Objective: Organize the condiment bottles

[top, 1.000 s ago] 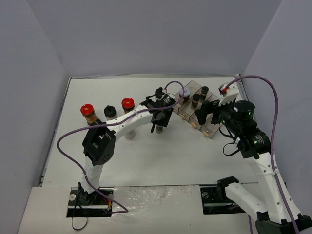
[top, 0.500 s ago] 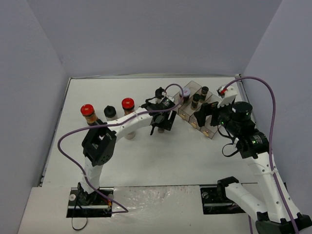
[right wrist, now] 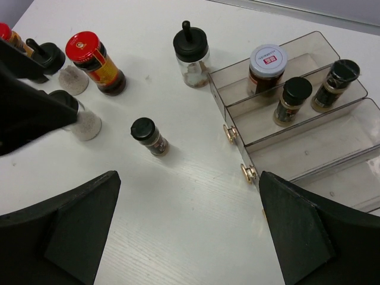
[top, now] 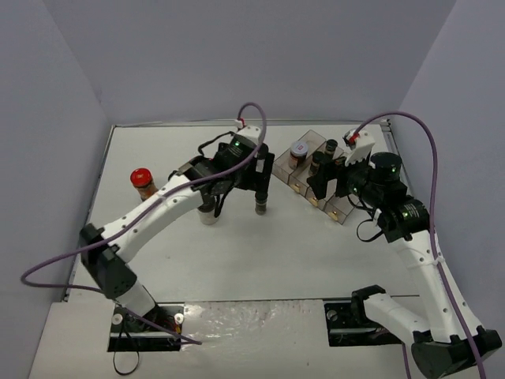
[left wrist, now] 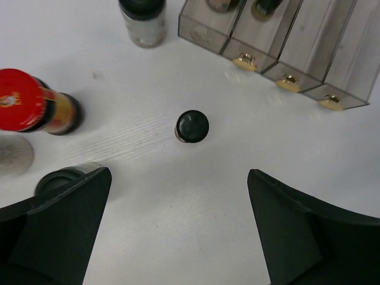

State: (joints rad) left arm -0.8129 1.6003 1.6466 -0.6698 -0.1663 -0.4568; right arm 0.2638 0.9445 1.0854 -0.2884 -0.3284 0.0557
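Observation:
A small black-capped condiment bottle (left wrist: 192, 126) (right wrist: 148, 135) (top: 259, 208) stands alone on the white table, just left of the clear tray (right wrist: 332, 136). My left gripper (left wrist: 178, 231) (top: 239, 189) hangs open well above it and holds nothing. Beside it stand a red-capped bottle (left wrist: 24, 101) (right wrist: 95, 56), a knob-capped clear jar (right wrist: 191, 50) (left wrist: 142, 21) and a black-capped salt jar (right wrist: 77, 116). Inside the tray are a white-lidded jar (right wrist: 267, 62) (top: 300, 150) and two black-capped bottles (right wrist: 295, 98) (right wrist: 338, 77). My right gripper (right wrist: 190, 237) (top: 333, 183) is open and empty over the tray's front.
Another red-capped bottle (top: 142, 180) stands far left. The tray's compartments carry brass knobs (right wrist: 230, 133) on their fronts. Grey walls enclose the table on three sides. The left arm covers some of the bottles in the top view.
My left gripper has opened, let go of the small black-capped bottle and lifted away from it. The left arm has swung up and back. The right gripper has shifted slightly left.

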